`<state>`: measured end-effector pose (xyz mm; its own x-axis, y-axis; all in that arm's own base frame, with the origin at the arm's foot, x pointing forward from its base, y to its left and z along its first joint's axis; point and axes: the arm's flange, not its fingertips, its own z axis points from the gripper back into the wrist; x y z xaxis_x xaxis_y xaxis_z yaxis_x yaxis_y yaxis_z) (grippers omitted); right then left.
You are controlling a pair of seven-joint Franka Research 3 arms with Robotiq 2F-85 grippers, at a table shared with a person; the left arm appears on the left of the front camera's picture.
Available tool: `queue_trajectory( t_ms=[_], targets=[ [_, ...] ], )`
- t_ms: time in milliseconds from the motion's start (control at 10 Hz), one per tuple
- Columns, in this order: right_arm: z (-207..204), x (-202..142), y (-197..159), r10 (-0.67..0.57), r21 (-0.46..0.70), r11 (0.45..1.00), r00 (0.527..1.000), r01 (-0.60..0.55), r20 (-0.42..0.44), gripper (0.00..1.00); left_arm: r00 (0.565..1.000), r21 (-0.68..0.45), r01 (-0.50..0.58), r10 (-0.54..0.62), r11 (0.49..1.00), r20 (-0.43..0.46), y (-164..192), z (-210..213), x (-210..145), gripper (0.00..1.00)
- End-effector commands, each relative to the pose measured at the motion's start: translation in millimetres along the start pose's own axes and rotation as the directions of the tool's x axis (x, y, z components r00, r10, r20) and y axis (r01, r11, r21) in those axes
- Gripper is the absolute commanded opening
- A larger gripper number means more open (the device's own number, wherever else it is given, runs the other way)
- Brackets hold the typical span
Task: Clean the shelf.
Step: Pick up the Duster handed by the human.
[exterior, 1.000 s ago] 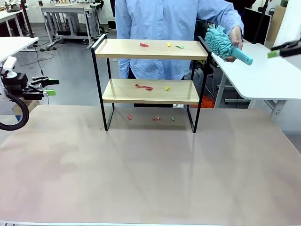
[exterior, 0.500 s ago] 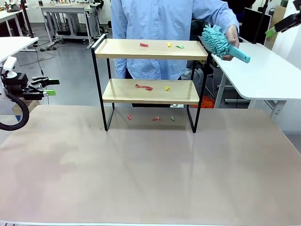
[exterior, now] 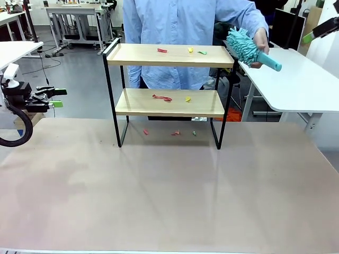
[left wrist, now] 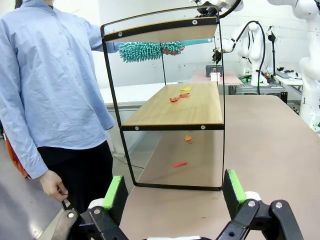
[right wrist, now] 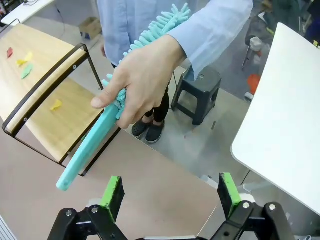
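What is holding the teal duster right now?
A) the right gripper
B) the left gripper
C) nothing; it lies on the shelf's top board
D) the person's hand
D: the person's hand is wrapped around the teal duster; the right gripper stands open, clear of it.

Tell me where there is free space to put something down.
Free: the left part of both boards of the shelf; the table in front of it. Crowded: scraps around each board's middle and beneath the shelf; the duster at its top right corner.
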<state>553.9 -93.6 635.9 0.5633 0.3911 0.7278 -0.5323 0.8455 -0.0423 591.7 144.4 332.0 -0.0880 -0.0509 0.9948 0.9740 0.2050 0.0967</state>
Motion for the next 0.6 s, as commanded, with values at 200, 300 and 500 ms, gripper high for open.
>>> queue_trajectory(
  t_ms=[200,300,500],
  targets=[
    [5.9,34.6,53.0,-0.006,-0.07,0.998,0.994,-0.001,-0.106,1.0,1.0,-0.004,0.001,-0.001,1.0,-0.005,-0.8,-0.4,0.8,1.0],
    [2.9,44.0,72.7,-0.033,-0.126,0.992,0.99,0.016,-0.137,1.0,1.0,-0.004,0.001,-0.001,1.0,-0.005,-0.8,-0.4,0.8,1.0],
    [-16.1,48.7,104.0,-0.086,-0.118,0.991,0.978,0.065,-0.189,1.0,1.0,-0.004,0.001,-0.001,1.0,-0.005,-0.8,-0.4,0.8,1.0]
  ],
)
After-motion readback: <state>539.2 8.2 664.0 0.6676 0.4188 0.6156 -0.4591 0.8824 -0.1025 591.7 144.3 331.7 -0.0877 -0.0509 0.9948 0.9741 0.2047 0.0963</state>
